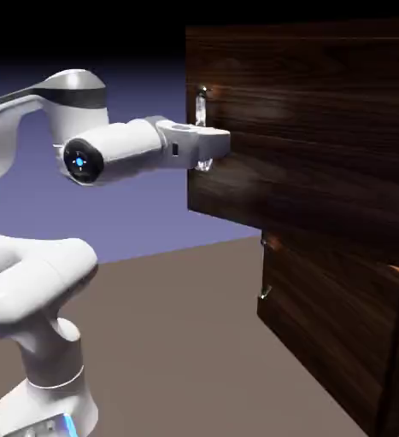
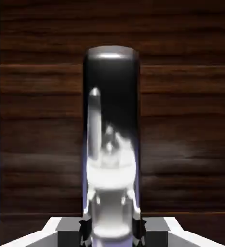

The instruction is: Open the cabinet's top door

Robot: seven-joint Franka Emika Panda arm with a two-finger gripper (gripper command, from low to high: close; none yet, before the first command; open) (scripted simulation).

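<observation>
Gripping state: the gripper (image 1: 208, 147) is closed on the handle (image 1: 202, 107), with the silver bar filling the gap between the fingertips in the hand view (image 2: 112, 144).
Arm: reaches level from the exterior view's left to the top door's (image 1: 322, 128) free edge.
Top door: swung out from the cabinet (image 1: 356, 333), its handle edge standing forward of the lower panel (image 1: 322, 316) (the exact angle cannot be told).
Handle: upright, at the door's edge toward the exterior view's left; its upper end shows above the gripper.
Lower panel: flush with the cabinet front, carrying its own small handle (image 1: 265, 293).
Cabinet: stands on the table (image 1: 185, 341), at the exterior view's right.
</observation>
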